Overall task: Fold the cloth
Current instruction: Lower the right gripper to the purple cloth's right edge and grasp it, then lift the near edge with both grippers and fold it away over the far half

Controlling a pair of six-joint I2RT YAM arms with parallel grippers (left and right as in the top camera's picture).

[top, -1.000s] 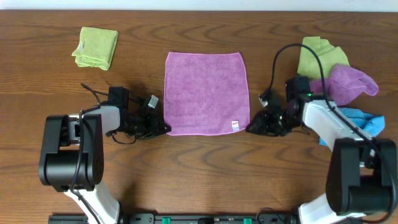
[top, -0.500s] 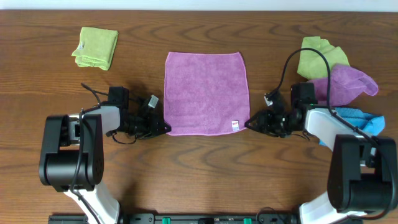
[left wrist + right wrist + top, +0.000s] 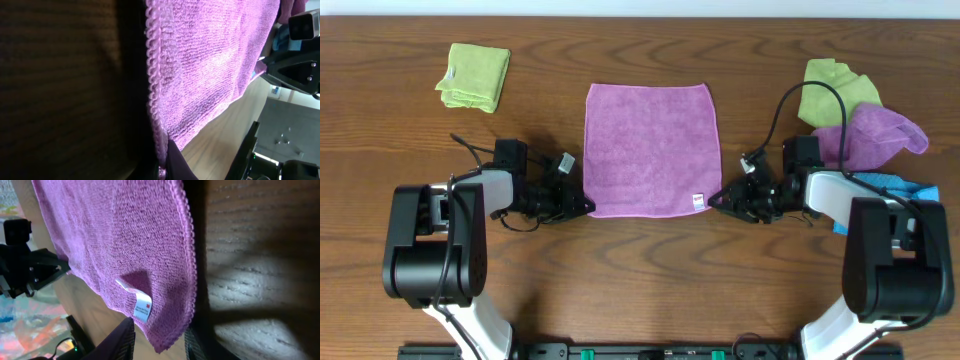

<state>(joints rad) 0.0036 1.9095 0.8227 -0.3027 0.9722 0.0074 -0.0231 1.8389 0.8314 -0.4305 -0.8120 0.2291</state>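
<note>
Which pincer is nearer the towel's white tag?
Right. The right pincer is beside the tag; the left pincer is at the towel corner on the other side.

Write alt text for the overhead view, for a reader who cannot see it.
A pinkish-purple cloth lies flat on a wooden table, the left gripper at its near-left corner, the right gripper at its near-right corner by a white tag. A folded green cloth lies far left; crumpled cloths pile at right.

Overhead bright; wrist views dim, shadow beside cloth [image 3: 200,65].
</note>
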